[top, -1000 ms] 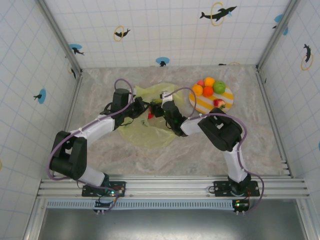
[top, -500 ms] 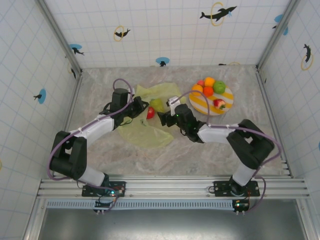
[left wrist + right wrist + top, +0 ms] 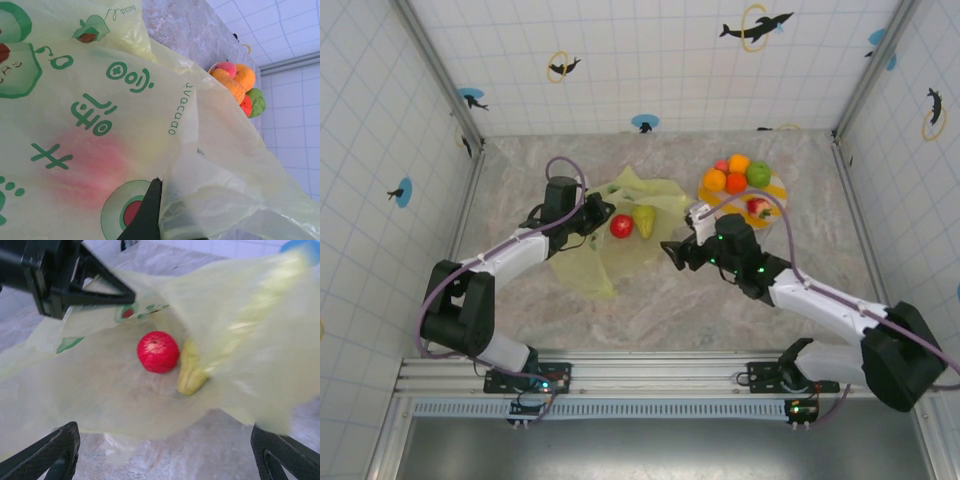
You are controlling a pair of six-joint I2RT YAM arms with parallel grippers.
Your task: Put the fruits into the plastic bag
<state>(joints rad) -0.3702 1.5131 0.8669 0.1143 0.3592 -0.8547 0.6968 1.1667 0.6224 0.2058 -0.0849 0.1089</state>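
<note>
**Two fruits in the bag, six on the plate**

The plastic bag lies crumpled on the tabletop, left of centre, with its mouth turned toward the right. Two fruits rest inside the opening. One is a red apple and the other a green pear, which sits just beside the apple on its right. In the right wrist view the pear is partly veiled by a raised flap of the translucent film, while the apple lies in plain sight on the lower layer.

The left tool is at the far-left edge of the bag's mouth. Its two fingers are drawn together to a point and pinch the film, holding that edge lifted.

The right tool sits just right of the bag and near its opening, clear of the film. In its wrist view its two fingers are spread wide with nothing between them.

The round striped plate is on the far right of the tabletop, close beside the bag, and carries six fruits.

- Three orange fruits, clustered on its far-left part.
- One green apple, touching that cluster on the right.
- One pinkish-red fruit, at the far edge of the cluster.
- One red-and-white piece, lying alone on the nearer part of the plate.
</note>
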